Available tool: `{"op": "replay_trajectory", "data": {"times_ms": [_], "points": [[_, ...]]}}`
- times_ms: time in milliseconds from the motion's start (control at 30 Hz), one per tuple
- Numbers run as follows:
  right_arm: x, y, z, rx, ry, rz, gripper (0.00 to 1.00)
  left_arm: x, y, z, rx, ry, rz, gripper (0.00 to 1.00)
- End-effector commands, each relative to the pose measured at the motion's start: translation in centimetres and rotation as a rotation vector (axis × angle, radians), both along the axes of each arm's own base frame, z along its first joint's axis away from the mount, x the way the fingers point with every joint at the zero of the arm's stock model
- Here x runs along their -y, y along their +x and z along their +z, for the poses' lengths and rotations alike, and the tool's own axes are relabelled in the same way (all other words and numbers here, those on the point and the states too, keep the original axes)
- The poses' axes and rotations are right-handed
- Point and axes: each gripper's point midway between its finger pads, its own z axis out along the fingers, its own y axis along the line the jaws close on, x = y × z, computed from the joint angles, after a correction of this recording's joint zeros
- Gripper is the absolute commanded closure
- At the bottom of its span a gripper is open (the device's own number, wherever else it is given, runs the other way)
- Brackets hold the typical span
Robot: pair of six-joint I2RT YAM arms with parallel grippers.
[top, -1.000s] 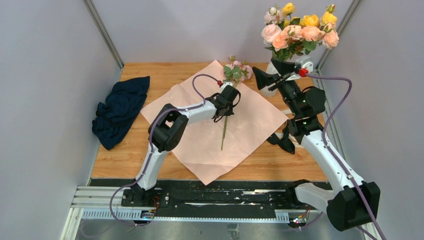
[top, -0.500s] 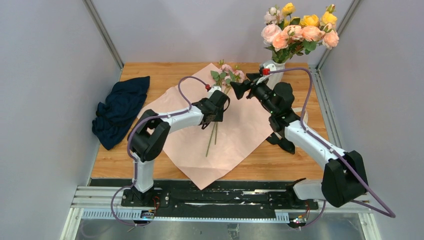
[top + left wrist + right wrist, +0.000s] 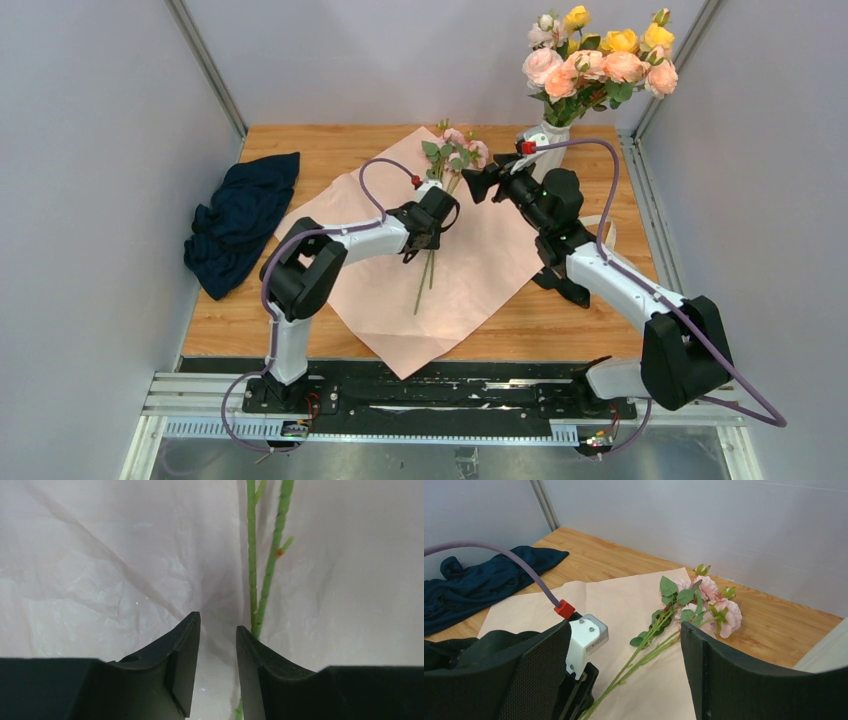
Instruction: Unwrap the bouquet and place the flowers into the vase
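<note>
Flower stems (image 3: 252,555) just outside left jaws

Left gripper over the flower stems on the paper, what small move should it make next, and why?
Probably slide the left gripper sideways toward the stems, then close. In its wrist view the jaws stand apart with only pink paper between them. Both green stems lie flat just outside one finger, so closing here would likely catch nothing.

Left arm (image 3: 375,233) over flower stems (image 3: 424,282) (obstacle)
</note>
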Motion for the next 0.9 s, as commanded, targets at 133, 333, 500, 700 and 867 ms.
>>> {"op": "replay_trajectory", "data": {"times_ms": [133,333,500,700,867], "points": [[-0.3,-0.2,-0.2,0.007,0.009,-0.002,0.17,-1.4,-1.5,-3.2,-0.050,0.041,-0.004,0.54],[-0.3,-0.2,-0.7,-0.003,0.011,0.000,0.17,-1.8,-1.7,-2.7,-0.037,0.032,0.009,0.50],[-0.5,-0.4,-1.3,-0.017,0.016,0.012,0.17,-1.2,-0.9,-0.8,0.006,0.001,0.009,0.51],[-0.5,-0.5,-1.9,-0.031,0.014,0.013,0.18,-0.5,1.0,1.9,0.080,-0.018,0.040,0.52],[-0.7,-0.5,-2.1,-0.040,0.019,0.023,0.19,-0.3,3.9,2.5,0.121,-0.006,0.109,0.51]]}}
